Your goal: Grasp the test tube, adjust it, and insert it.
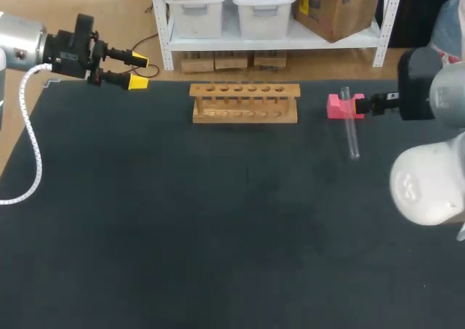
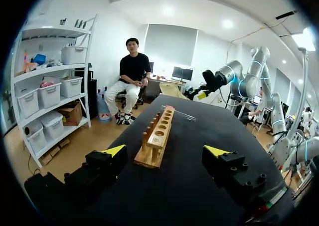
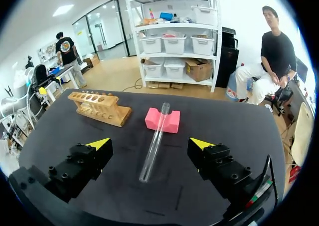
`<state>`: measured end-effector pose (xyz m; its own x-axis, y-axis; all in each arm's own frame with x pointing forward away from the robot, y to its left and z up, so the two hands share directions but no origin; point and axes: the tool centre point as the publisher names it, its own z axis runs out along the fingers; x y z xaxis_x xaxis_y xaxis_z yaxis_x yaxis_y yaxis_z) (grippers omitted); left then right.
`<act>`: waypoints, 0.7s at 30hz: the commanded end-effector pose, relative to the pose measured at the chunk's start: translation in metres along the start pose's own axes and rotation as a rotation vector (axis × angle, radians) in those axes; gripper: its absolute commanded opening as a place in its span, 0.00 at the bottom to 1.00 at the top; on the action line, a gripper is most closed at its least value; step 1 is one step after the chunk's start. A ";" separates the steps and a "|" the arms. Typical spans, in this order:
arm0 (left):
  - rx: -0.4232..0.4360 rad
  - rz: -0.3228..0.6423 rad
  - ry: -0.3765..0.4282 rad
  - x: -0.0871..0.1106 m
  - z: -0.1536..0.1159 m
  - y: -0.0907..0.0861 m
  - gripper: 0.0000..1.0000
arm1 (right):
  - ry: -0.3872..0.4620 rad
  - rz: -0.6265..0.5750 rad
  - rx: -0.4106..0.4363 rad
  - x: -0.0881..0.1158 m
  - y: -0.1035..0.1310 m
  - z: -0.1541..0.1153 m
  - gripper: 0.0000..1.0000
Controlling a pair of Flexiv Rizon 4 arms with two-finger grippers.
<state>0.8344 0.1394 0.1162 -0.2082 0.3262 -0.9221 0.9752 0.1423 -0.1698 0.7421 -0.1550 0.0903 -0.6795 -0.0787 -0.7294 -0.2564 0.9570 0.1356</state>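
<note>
Broad table (image 1: 218,234), dark matte top

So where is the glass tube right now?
In the head view the glass tube lies on the right side of the table. Its far end is propped on the pink block, right of the wooden rack.

Test tube (image 1: 352,131) atop block (image 1: 335,108), right of rack (image 1: 244,102), near far edge of table (image 1: 218,234)

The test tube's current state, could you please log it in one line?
test tube: lying across pink block | rack: empty | left gripper: open, away from rack | right gripper: open approaching tube, no contact
</note>
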 end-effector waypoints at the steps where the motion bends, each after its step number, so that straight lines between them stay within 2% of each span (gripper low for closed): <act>1: 0.001 0.002 0.000 0.001 0.000 0.001 1.00 | -0.001 0.000 0.405 0.002 0.004 0.017 1.00; 10: 0.001 0.002 0.000 0.001 0.000 0.001 1.00 | 0.007 -0.017 0.382 0.010 0.005 0.047 1.00; 21: 0.001 0.002 0.000 0.001 0.000 0.001 1.00 | 0.051 -0.070 0.358 0.018 -0.003 0.069 1.00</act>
<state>0.8344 0.1394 0.1163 -0.2083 0.3263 -0.9220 0.9751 0.1424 -0.1699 0.7734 -0.1433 0.0325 -0.7030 -0.1534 -0.6944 -0.1844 0.9824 -0.0303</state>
